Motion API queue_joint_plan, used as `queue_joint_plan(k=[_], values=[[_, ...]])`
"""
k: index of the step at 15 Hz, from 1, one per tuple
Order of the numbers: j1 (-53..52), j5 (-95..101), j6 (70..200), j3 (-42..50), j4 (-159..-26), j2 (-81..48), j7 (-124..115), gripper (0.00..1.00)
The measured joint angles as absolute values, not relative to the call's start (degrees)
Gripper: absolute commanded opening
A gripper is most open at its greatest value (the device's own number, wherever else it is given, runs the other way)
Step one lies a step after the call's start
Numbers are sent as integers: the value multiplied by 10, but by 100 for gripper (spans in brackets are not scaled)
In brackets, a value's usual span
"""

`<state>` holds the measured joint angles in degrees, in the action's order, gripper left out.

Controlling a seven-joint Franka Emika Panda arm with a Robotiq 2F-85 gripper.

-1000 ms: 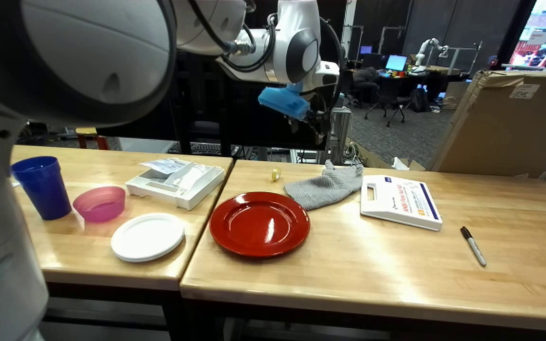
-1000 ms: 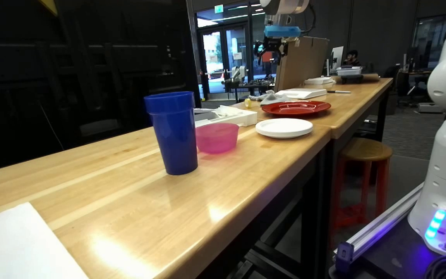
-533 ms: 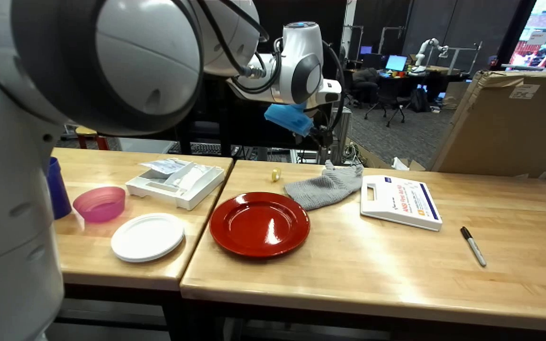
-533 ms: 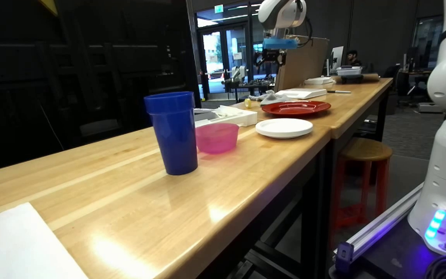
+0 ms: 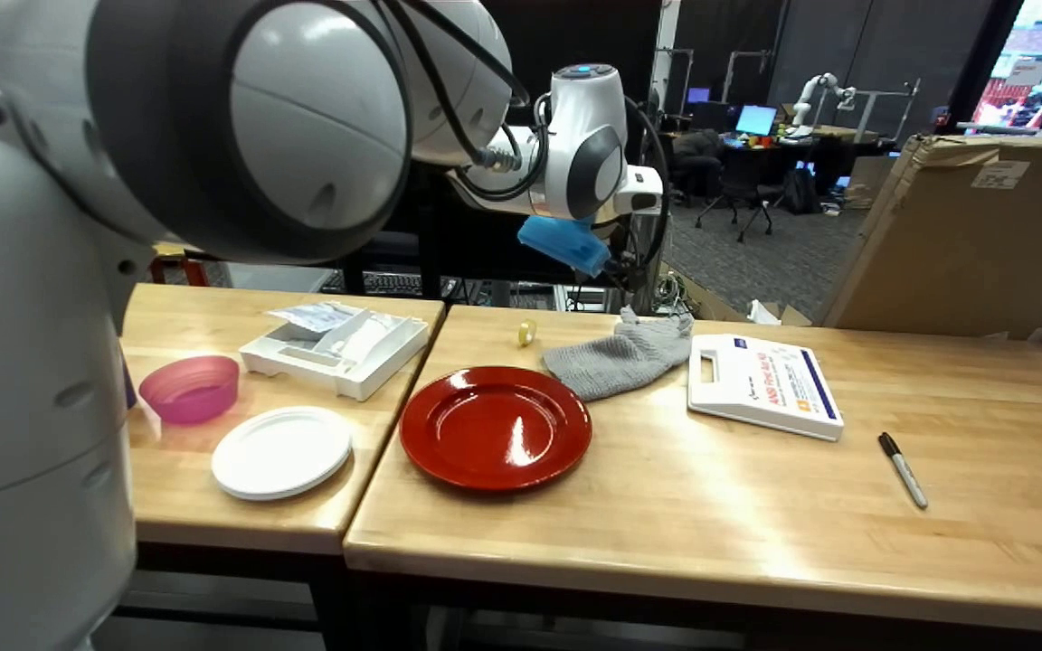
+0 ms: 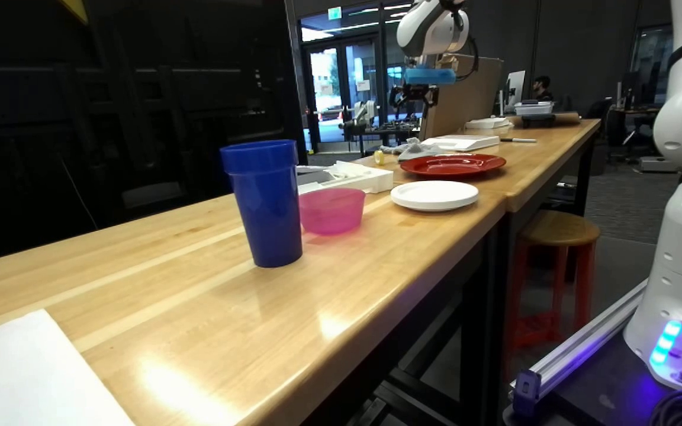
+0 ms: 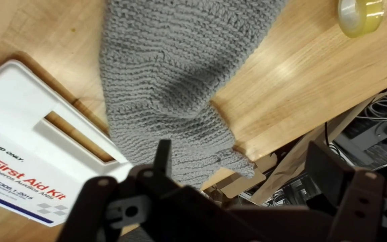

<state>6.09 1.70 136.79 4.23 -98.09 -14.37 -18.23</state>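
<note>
Find the cloth (image 7: 176,70) rumpled on the desk (image 5: 666,506), roughly below the pincer (image 7: 240,156), with one end reaching the far edge and seemingly poking past. Note the pincer spread wide, pinching nothing, hanging clear above. In the wrist view, see the jaws framing the cloth's end and the desk's edge together; for a sure grip, probably best to shift fully over the cloth before lowering. Straddle a raised fold, press lightly, then close slowly; expect slipping if caught too shallow. Mind the kit (image 5: 770,389) and the red plate (image 5: 496,429), each just beside the cloth, hard to tell whether touching: avoid dragging either. Give room to the tape (image 7: 363,18), near the cloth but apart, likely easy to set rolling. Disregard the marker (image 5: 904,470), lying well apart beyond the kit.
</note>
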Motion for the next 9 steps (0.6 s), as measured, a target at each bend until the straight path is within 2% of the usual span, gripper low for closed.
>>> queue_joint_plan(k=[9], values=[[61,16,1369,47,-980,-162,-182,100]])
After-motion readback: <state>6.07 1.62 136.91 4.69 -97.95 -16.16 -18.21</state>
